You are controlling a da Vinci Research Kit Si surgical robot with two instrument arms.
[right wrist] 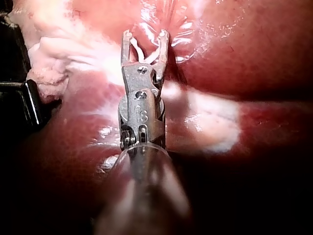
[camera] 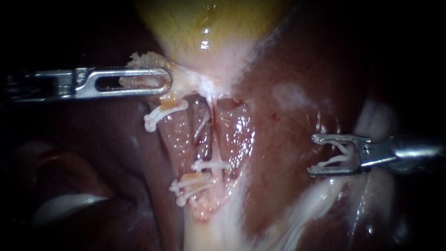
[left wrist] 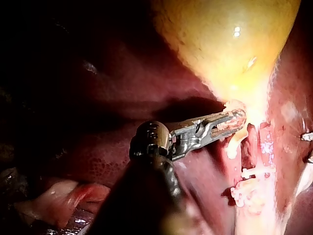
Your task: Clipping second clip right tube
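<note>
— Steel first: right instrument (camera: 312, 155) sits nearest, out over the liver (camera: 297, 69), well apart from the tubes. Its jaws stand wide with a white clip (camera: 331, 162) seated between them, one leg against each jaw.
— Clip legs spread?
— Yes, V-shaped. The right wrist view shows the same.
— And the other side?
— The left instrument (camera: 163, 81) is clamped on pale tissue at the neck of the gallbladder (camera: 200, 28), where the tubes start. The left wrist view shows tissue pinched between both jaws.
— Where's the right tube (camera: 237, 135)?
— Mid-field, thin and red-streaked, running down from the neck. One fitted clip (camera: 211, 165) sits right across it, low down. The left tube carries an upper clip (camera: 160, 114) and a lower pair (camera: 190, 183).
— Behind that?
— Yellow gallbladder above, dark red liver all round.
</note>
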